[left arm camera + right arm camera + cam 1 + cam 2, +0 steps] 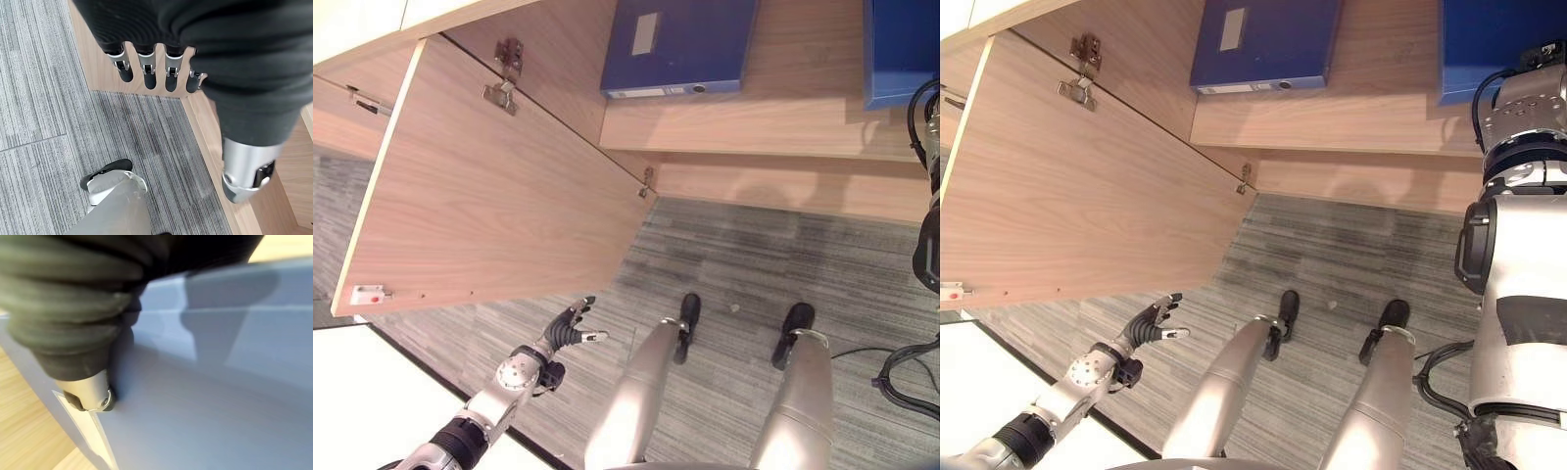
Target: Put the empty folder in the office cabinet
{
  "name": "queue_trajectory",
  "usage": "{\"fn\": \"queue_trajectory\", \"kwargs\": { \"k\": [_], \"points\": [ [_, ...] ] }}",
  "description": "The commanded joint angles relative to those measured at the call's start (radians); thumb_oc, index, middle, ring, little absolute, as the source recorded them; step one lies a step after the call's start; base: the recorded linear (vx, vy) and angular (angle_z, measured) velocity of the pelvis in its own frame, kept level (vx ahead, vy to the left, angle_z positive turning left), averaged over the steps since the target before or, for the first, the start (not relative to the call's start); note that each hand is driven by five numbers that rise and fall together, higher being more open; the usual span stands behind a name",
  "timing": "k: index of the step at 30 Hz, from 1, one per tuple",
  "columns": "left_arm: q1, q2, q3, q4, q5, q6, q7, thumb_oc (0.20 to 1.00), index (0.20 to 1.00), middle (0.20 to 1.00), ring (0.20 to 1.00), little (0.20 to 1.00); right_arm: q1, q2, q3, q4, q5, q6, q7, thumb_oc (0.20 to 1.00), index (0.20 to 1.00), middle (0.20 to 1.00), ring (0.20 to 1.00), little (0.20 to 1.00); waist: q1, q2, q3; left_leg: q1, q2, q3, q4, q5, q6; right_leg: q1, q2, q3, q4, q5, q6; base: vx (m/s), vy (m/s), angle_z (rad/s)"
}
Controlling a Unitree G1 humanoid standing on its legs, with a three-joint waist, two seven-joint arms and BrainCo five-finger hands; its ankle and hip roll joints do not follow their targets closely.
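Observation:
A blue folder [1484, 44] lies at the right end of the office cabinet's wooden shelf [1371, 108]. My right arm reaches up to it. In the right wrist view, the thumb of my right hand [89, 387] presses on the folder's blue face [210, 396] near its edge; the other fingers are hidden behind it. My left hand [572, 329] hangs low over the carpet, below the open cabinet door [499, 206], with its fingers [146, 73] relaxed and holding nothing.
A second blue folder [680, 44] lies flat on the same shelf further left. The open door swings out to the left, its hinges [505, 78] showing. A white surface [372, 401] fills the lower left corner. Grey carpet [744, 264] lies below the cabinet.

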Motion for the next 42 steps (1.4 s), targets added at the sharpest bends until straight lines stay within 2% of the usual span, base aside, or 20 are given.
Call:
{"fn": "queue_trajectory", "kwargs": {
  "k": [1,6,21,35,39,40,41,42],
  "points": [
    [-0.033,0.095,0.027,0.028,0.029,-0.030,0.028,1.000,1.000,1.000,1.000,1.000,-0.091,-0.079,0.052,-0.061,-0.096,0.003,-0.006,0.200,0.200,0.200,0.200,0.200,0.017,-0.009,0.054,-0.001,0.033,0.009,-0.097,-0.014,-0.024,0.141,0.030,0.054,0.092,-0.252,0.072,0.00,0.000,0.00],
    [-0.026,0.101,0.027,0.031,0.030,-0.029,0.033,1.000,1.000,1.000,1.000,1.000,-0.130,-0.083,0.097,-0.042,-0.120,0.030,-0.008,0.200,0.200,0.200,0.200,0.200,0.017,-0.015,0.051,0.003,0.034,0.009,-0.108,-0.012,-0.025,0.144,0.029,0.056,0.087,-0.250,0.072,0.00,0.000,0.00],
    [-0.008,0.082,0.033,0.039,0.025,-0.023,0.027,1.000,1.000,1.000,1.000,1.000,-0.231,-0.084,0.177,-0.097,-0.088,-0.002,0.001,0.200,0.200,0.200,0.200,0.200,0.026,-0.016,0.040,0.032,0.030,0.007,-0.178,0.017,-0.027,0.164,0.027,0.053,0.059,-0.239,0.076,0.00,0.000,0.00],
    [-0.015,0.041,0.024,0.077,0.029,-0.012,0.033,1.000,1.000,1.000,1.000,1.000,-0.196,-0.048,0.039,-0.162,0.027,-0.148,-0.066,0.200,0.200,0.200,0.200,0.200,0.032,-0.014,0.022,0.131,0.013,-0.014,-0.280,0.042,-0.029,0.256,0.027,0.035,0.000,-0.225,0.091,0.00,0.000,0.00],
    [-0.021,0.042,0.022,0.071,0.024,-0.017,0.031,1.000,1.000,1.000,1.000,1.000,-0.185,-0.041,0.025,-0.168,0.022,-0.149,-0.081,0.200,0.200,0.200,0.200,0.200,0.039,-0.011,0.020,0.155,0.011,-0.024,-0.319,0.055,-0.027,0.270,0.029,0.034,-0.017,-0.224,0.093,-0.03,0.014,0.00],
    [-0.020,0.044,0.022,0.071,0.023,-0.017,0.031,1.000,1.000,1.000,1.000,1.000,-0.181,-0.040,0.022,-0.170,0.021,-0.150,-0.082,0.200,0.200,0.200,0.200,0.200,0.043,-0.005,0.027,0.151,0.015,-0.021,-0.325,0.082,-0.024,0.263,0.029,0.024,-0.022,-0.198,0.091,0.00,0.000,0.00],
    [-0.023,0.043,0.022,0.072,0.021,-0.017,0.031,1.000,1.000,1.000,1.000,1.000,-0.181,-0.037,0.021,-0.170,0.022,-0.147,-0.081,0.523,0.523,0.523,0.523,0.523,0.042,-0.010,0.020,0.161,0.010,-0.025,-0.328,0.061,-0.026,0.275,0.030,0.030,-0.022,-0.220,0.093,-0.02,0.003,-0.05],
    [-0.024,0.044,0.027,0.073,0.014,-0.020,0.031,1.000,1.000,1.000,1.000,1.000,-0.180,-0.029,0.027,-0.171,0.018,-0.132,-0.073,1.000,1.000,1.000,1.000,1.000,0.046,-0.011,0.022,0.166,0.009,-0.030,-0.335,0.066,-0.025,0.275,0.030,0.028,-0.021,-0.216,0.094,0.07,-0.030,0.03]
  ]
}}
